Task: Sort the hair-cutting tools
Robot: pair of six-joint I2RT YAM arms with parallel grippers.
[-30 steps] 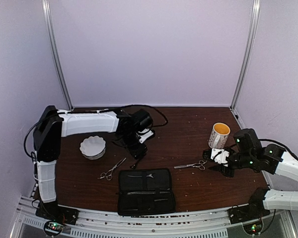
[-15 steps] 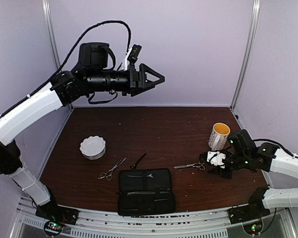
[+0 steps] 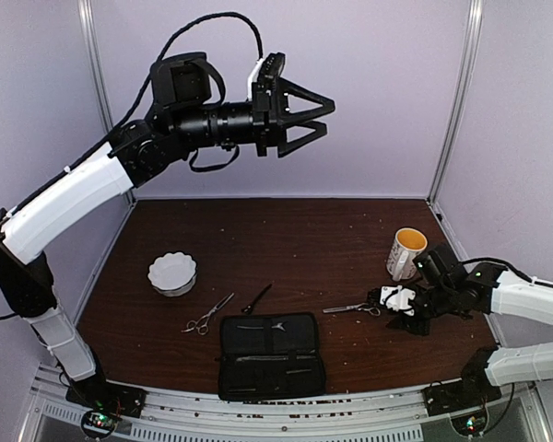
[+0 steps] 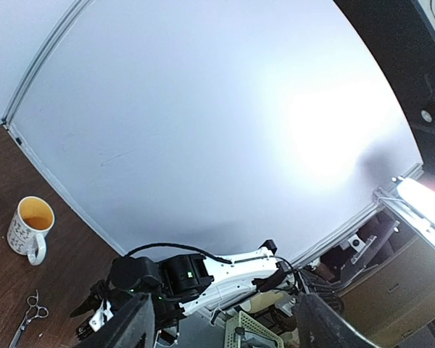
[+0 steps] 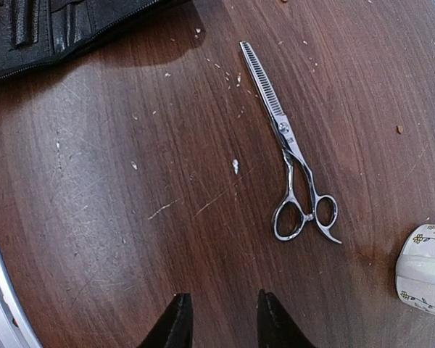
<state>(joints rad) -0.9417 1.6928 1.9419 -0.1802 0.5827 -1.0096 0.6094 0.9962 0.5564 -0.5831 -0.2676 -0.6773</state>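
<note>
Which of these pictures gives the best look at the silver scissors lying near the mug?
The right wrist view: the scissors lie close below it, toothed blade and ring handles sharp. The top view shows the same scissors whole but small. The left wrist view catches them tiny in its lower left corner.

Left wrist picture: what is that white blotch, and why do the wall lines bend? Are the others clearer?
Left wrist view: glare on the wall, probably from the strip lamp; the wide lens bends straight edges. Right wrist view: sharp, evenly lit, the scissors casting hardly any shadow. Top view: soft even light, no glare.
</note>
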